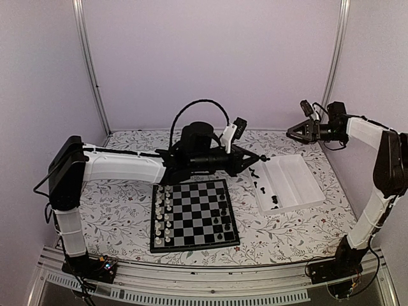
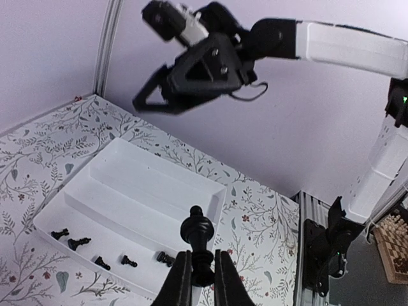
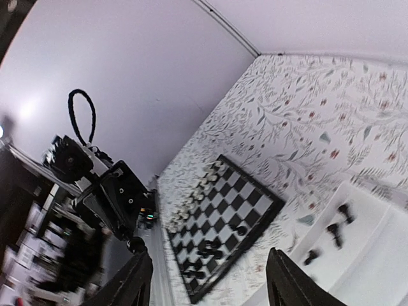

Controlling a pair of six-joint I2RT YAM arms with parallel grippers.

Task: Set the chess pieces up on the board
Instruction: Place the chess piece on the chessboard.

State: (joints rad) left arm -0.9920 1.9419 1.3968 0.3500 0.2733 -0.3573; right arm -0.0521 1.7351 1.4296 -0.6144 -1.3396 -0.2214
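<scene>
Grip, left: left gripper point(image 2: 203, 271) pinches the held black piece point(image 2: 198, 231) low on its stem, one finger pressed to each side. The piece lies about level, its rounded head and small tip clear ahead of the fingertips.
Piece type: possibly a bishop or a queen; the outline is too dark to settle it.
Held piece, position: in the air over the near rim of the tray point(image 2: 150, 182), above the compartment where the loose black pieces point(image 2: 78, 242) lie. It does not touch the tray.
Loose black pieces: five counted in the left wrist view, lying in a rough row, all in the tray compartment on the board side.
Left arm, top view: the left gripper point(image 1: 260, 158) is stretched out past the board's far right corner, at the left end of the tray point(image 1: 299, 175). The held piece can be picked out there at the tips of the dark fingers.
Board: board point(image 1: 194, 215) lies flat on the table point(image 1: 127, 204), nearer the arm bases than the left gripper and well apart from the held piece. The tray sits just beside it on the right.
Set black pieces: a few set black pieces point(image 1: 222, 220) stand on the board's right-hand files.
White pieces: white pieces point(image 1: 162, 213) stand in two files along the board's left edge.
Grip, right: right gripper point(image 1: 296, 132) hangs high near the tray's far end, fingers spread wide and apart from every piece. In its own wrist view the board shows between them, far below.
</scene>
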